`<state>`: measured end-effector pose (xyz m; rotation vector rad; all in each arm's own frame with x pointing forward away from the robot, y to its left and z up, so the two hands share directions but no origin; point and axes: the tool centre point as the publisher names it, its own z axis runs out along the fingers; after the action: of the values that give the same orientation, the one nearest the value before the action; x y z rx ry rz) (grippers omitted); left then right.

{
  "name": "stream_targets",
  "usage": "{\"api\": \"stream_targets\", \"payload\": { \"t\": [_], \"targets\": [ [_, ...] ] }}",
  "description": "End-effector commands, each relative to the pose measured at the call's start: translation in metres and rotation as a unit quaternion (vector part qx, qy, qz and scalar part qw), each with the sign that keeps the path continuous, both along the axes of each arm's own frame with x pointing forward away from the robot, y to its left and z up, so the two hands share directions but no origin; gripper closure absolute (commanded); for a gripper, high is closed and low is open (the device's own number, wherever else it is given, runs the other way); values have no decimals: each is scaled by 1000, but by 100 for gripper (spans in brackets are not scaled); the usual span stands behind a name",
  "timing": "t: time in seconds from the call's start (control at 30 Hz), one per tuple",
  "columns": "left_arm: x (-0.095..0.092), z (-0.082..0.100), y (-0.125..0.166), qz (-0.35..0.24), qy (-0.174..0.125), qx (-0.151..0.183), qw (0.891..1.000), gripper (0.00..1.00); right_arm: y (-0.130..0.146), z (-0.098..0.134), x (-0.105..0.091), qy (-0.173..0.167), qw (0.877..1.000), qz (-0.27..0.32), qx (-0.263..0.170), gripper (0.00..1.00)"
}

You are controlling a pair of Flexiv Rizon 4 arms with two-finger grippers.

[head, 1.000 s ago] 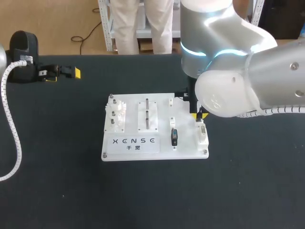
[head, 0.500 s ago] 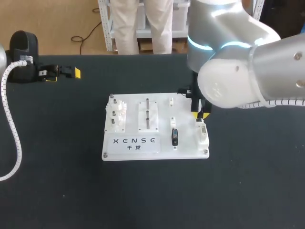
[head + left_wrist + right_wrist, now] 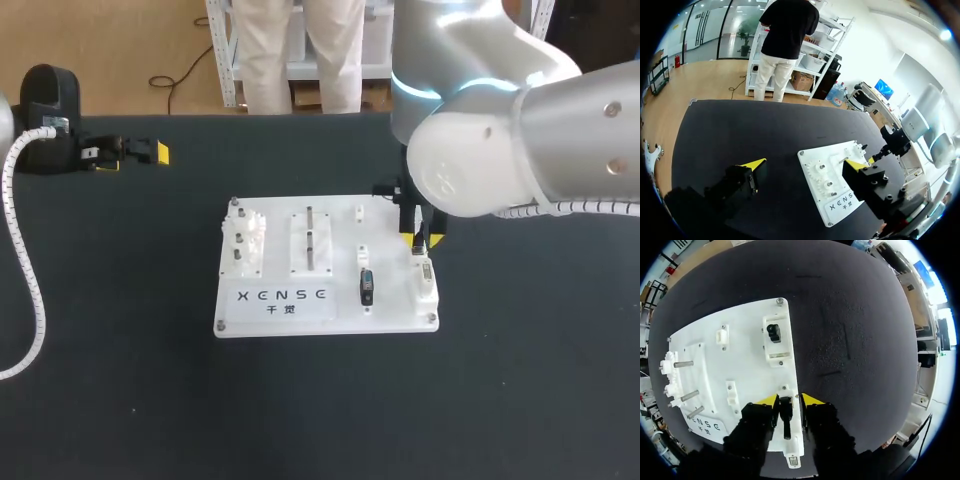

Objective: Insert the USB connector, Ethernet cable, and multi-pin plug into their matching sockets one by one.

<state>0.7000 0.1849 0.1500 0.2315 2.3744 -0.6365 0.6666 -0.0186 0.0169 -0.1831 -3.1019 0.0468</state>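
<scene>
From above, the right arm (image 3: 520, 150) hides most of the right claw (image 3: 420, 242) and the white board's (image 3: 280, 318) far corner.

The board (image 3: 280, 300) sits centred on the table (image 3: 520, 400). Your left gripper (image 3: 135, 155) lies well apart at the far left. Your right gripper (image 3: 421, 240) hangs over the board's right edge, a plug (image 3: 785, 412) between its fingers; gear posts (image 3: 240, 245) stand along the left edge.

Your counter (image 3: 120, 400): plain black all over.
Your board (image 3: 390, 315): white, with black lettering.
The plug (image 3: 366, 287) on it: black, you'll see.
Your left fingers (image 3: 754, 163): black, with bright yellow tips.
Your right arm (image 3: 520, 150): silver-grey, with a glowing cyan ring (image 3: 440, 92).
Your cable (image 3: 20, 250): white, spiral-ribbed.
</scene>
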Motion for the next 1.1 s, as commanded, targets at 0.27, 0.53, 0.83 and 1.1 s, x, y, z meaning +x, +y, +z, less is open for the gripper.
{"api": "stream_targets", "payload": {
  "t": [0.27,0.53,0.83,1.1],
  "targets": [
    [0,0,0,0,0,0,1000,0,15,30,5,-37,999,16,0,0],
    [0,0,0,0,0,0,1000,0,35,48,-1,-55,998,43,2,0],
    [0,0,0,0,0,0,1000,0,61,54,-18,-55,996,76,2,0],
    [0,0,0,0,0,0,1000,0,78,47,-37,-36,995,88,10,0]
  ]
}}
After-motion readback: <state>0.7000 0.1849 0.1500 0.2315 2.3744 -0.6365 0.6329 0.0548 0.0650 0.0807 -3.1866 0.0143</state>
